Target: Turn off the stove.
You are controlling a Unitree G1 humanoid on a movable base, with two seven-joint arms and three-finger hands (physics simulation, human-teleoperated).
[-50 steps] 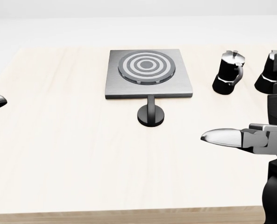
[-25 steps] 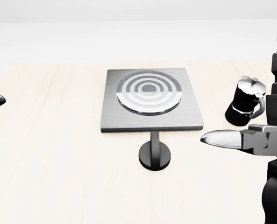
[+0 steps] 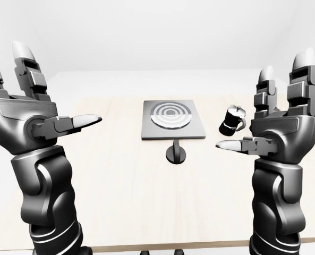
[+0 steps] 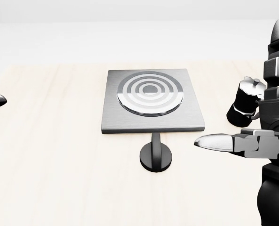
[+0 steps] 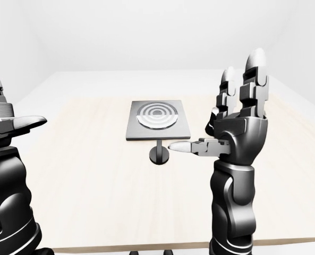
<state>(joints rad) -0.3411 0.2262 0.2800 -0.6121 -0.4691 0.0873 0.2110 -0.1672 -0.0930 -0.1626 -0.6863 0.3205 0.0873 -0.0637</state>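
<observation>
Over the last second the whole head view shifted, so the camera and base have closed in: the square grey stove plate with concentric silver rings (image 4: 152, 100) now looms larger, which suggests the approach is nearly done. Its black round knob on a short stem (image 4: 155, 156) sits just off the plate's near edge, mid-desk (image 4: 54, 179). The right hand (image 3: 277, 125) hovers wide open, well right of the knob; the left hand (image 3: 32, 119) is equally spread, empty

One stove (image 4: 152, 101), one knob (image 4: 155, 157), two moka pots (image 4: 246, 108)
</observation>
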